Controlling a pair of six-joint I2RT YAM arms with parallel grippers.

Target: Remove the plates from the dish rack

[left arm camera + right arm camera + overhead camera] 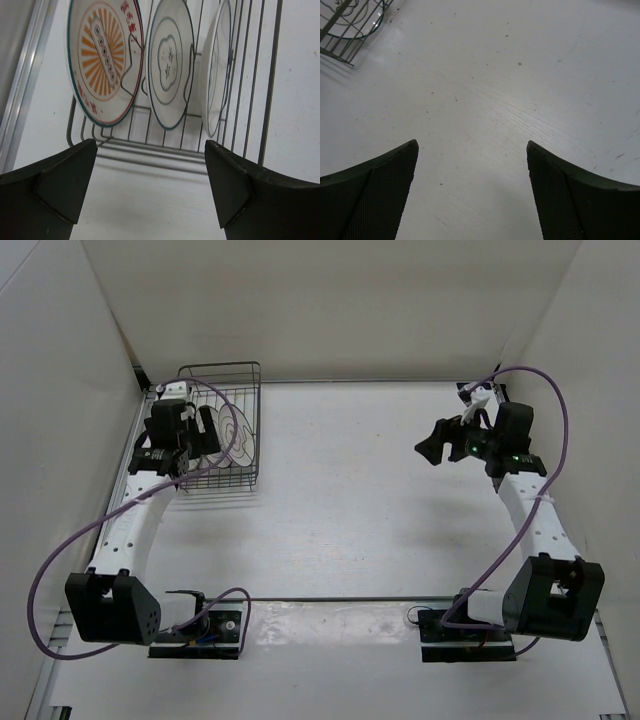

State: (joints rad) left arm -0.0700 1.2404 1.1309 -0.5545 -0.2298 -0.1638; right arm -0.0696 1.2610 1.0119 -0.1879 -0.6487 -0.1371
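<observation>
Black jaws of the left gripper [150,145] fill the bottom of its wrist view. They are spread wide with nothing between them and face the near end of the dish rack [150,152]. From here I see three plates standing on edge in the rack's slots: the sunburst plate [102,60] on the left, a white plate [170,65] with a small dark motif in the middle, and a second white plate [215,75] on the right. That last one is turned almost edge-on, so I can't be sure of its pattern.

Overhead, the rack sits in the far left corner of the worktop [360,500], a plain white surface boxed in by white walls [330,300] at the back and on both sides. The left arm covers much of the rack there, and I can pick out only pale plate faces through the wires.

The right gripper [432,445] hangs over the far right part of the worktop, well apart from the rack. Its wrist view shows its jaws released and empty. It also shows fine dark specks and faint scuffs on the surface, which the overhead view does not, with one rack corner in the upper left.
</observation>
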